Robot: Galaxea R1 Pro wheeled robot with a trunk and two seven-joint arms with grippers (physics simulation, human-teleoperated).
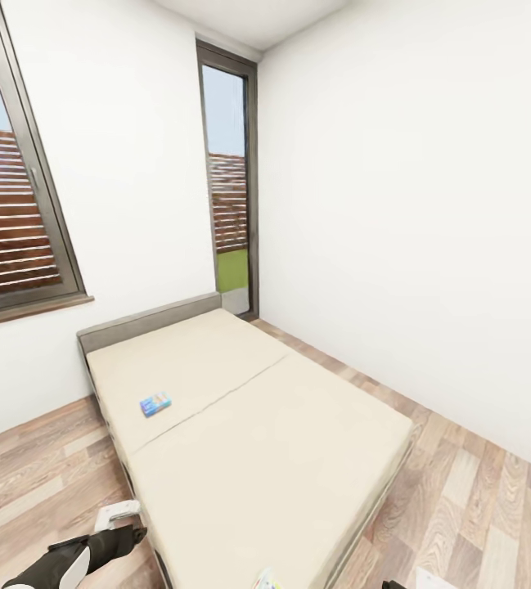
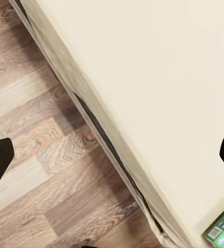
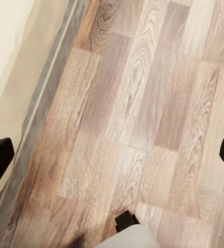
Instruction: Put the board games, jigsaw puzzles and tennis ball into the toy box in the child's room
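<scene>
Bed (image 1: 298, 442) carries two board games — the small blue box (image 1: 155, 404) far left, a green-edged box (image 2: 223, 229) at the near edge, closer to the left gripper (image 2: 112, 160). Both grippers' jaws spread, empty.

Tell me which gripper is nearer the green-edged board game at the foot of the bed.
Left. The left gripper hovers beside the board game; the right gripper hangs over floor.

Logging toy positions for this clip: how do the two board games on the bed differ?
The small blue board game lies in full view on the half of the bed toward the headboard; the green-edged board game sits at the near foot edge, cut off by the frame. The first is blue, the second white and green. Both lie flat on the mattress, untouched.
</scene>
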